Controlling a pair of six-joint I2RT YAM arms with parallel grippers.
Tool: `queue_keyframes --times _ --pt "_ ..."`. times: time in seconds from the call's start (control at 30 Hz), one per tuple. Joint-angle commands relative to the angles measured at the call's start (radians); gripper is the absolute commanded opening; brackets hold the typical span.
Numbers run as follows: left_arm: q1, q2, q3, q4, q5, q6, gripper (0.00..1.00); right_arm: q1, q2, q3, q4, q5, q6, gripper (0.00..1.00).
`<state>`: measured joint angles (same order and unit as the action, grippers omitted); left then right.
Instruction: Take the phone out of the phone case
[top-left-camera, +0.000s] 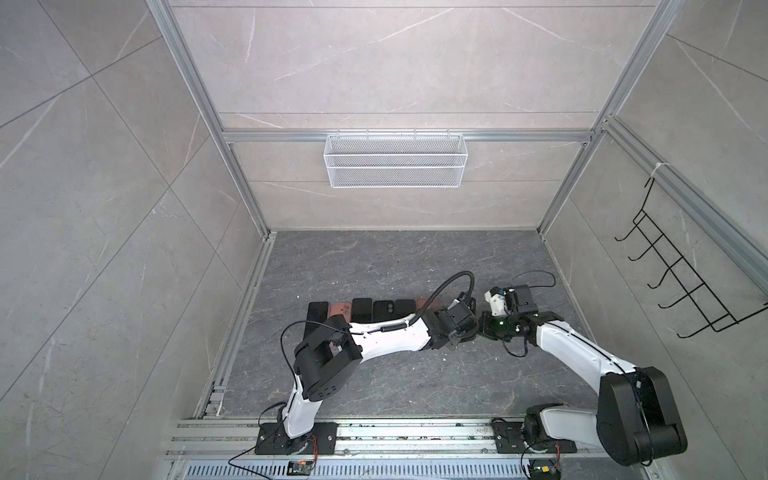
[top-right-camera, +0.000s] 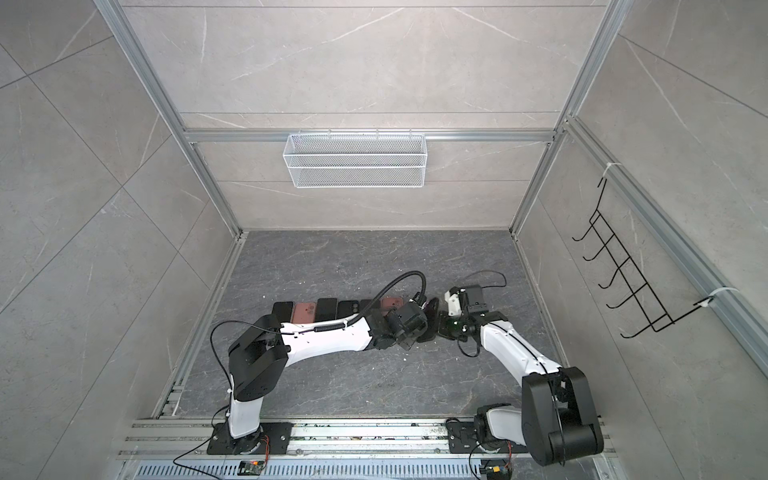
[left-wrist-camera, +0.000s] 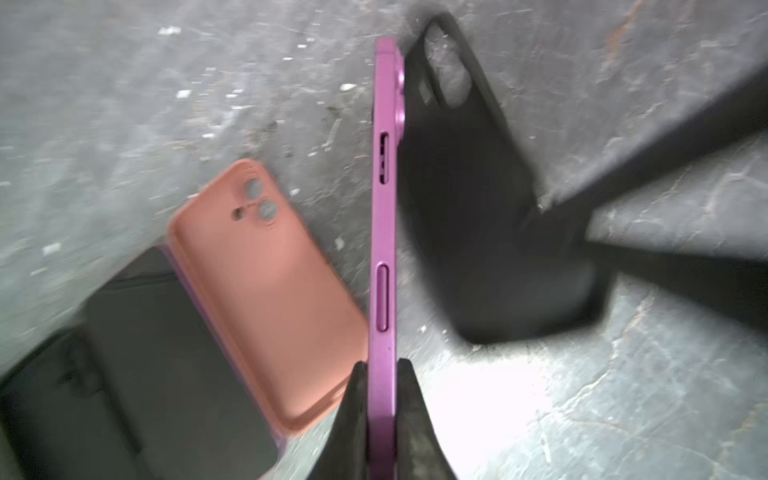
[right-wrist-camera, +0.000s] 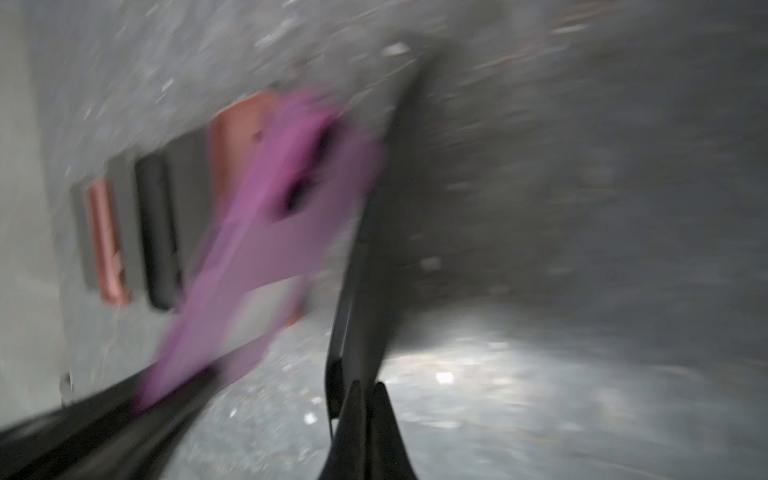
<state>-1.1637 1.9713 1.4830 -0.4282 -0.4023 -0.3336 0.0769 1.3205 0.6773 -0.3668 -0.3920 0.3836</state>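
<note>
The purple phone is out of its case, held up on its long edge with its camera bump facing the case. The black case stands empty just to its right, its camera cutout showing. Both are right of the table's middle. Whether they touch is unclear.

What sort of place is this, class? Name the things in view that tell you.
Probably a purpose-built robot test cell: an aluminium frame with stone-look panels, robot arms bolted to a rail, and a row of phones and cases laid out.
</note>
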Motion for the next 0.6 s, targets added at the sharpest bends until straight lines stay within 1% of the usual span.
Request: queue_keyframes --times 0.0,0.07,0.17,0.27,0.33,0.47,0.57 --pt "-0.039 -0.063 0.089 -0.069 -0.155 -0.041 0.00 -0.079 0.030 0.004 -0.027 -0.004 -0.047 0.00" --pt "-0.046 -0.031 0.133 -0.113 -0.176 -0.045 0.00 -0.091 0.038 0.022 -0.056 -0.017 -0.070 0.00" --pt "-0.050 0.054 0.237 -0.202 -0.199 -0.044 0.00 -0.092 0.045 0.049 -0.108 -0.027 -0.094 0.00" --pt "-0.052 0.134 0.338 -0.297 -0.235 -0.053 0.00 -0.092 0.031 0.054 -0.141 -0.005 -0.100 0.00" --pt "-0.058 0.168 0.375 -0.314 -0.243 -0.052 0.00 -0.092 0.025 0.059 -0.158 0.016 -0.101 0.00" --pt "-0.078 0.259 0.495 -0.389 -0.297 -0.036 0.00 -0.092 0.031 0.084 -0.202 0.047 -0.104 0.00" --pt "-0.087 0.307 0.538 -0.445 -0.341 -0.049 0.00 -0.094 0.041 0.102 -0.227 0.072 -0.112 0.00"
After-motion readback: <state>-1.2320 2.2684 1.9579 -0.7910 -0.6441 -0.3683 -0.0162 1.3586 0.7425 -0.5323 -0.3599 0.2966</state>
